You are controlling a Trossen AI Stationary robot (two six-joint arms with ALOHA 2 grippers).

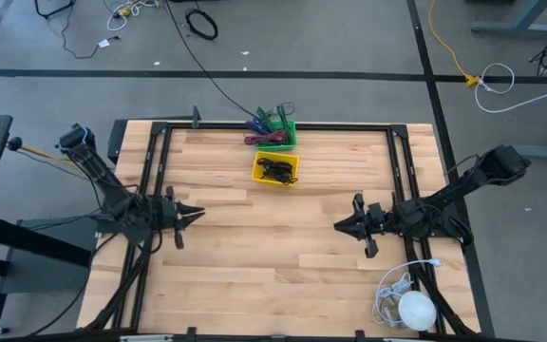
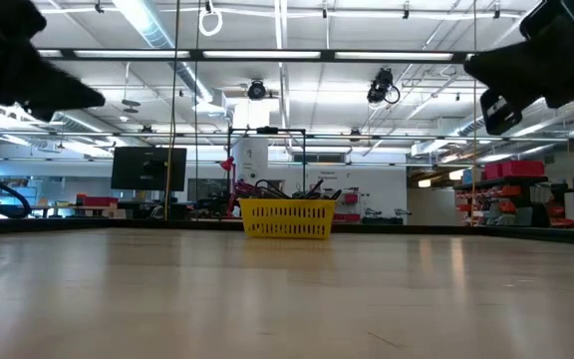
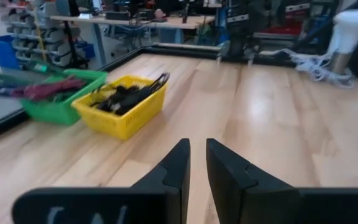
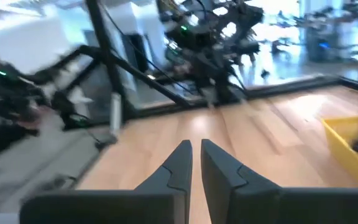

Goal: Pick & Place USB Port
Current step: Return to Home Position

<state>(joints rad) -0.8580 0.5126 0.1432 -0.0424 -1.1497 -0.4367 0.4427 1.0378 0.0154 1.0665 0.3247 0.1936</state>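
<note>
You have a worktop of smooth pale wood planks, slight sheen; yellow basket and green basket are slotted matt plastic.

Yellow basket upright at far middle of tabletop, holding tangled black cables, one end poking over the rim. Green basket just behind it, pink cables heaped, spilling over.

1. A green basket sits at the middle of the tabletop's far edge, with pink cables spilling over its side.
2. A yellow basket just inside it holds black cables.
3. The left gripper and right gripper face each other across the middle, the left slightly open, the right with its tips pinched together.
4. A white round object with a cord lies at the near right corner.
</note>
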